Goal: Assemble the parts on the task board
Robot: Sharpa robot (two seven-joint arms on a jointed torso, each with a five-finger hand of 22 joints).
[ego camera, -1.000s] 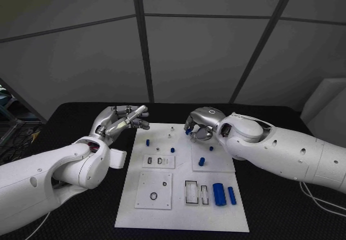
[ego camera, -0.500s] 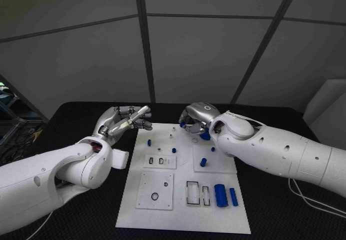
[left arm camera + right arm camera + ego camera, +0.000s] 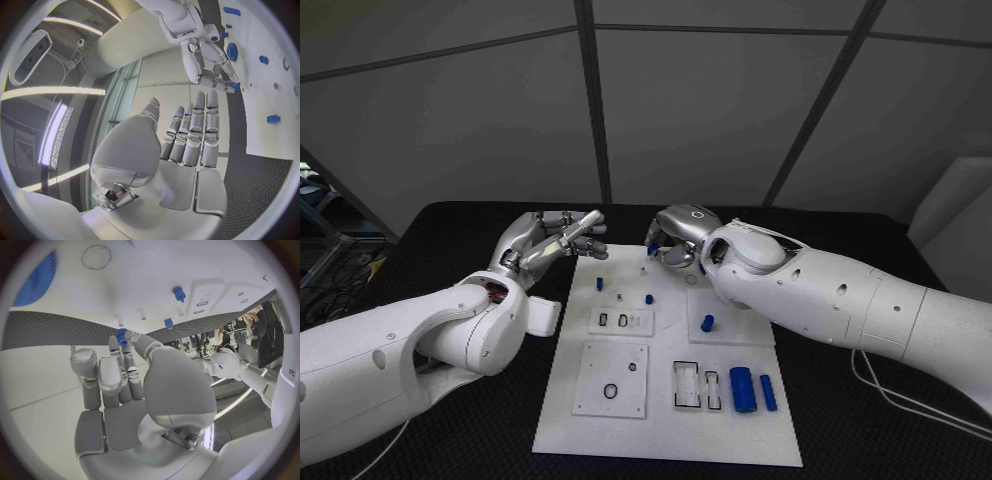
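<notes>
Fingers (image 3: 122, 342) of the right hand (image 3: 678, 235) pinch a small blue part (image 3: 120, 333) over the far edge of the task board (image 3: 661, 425), its seat likely just below. Left hand (image 3: 548, 243) hovers beside the board, fingers straight, holding nothing.

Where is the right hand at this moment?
In the head view, the right hand is over the far edge of the task board, pinching a small blue part, opposite the left hand.
</notes>
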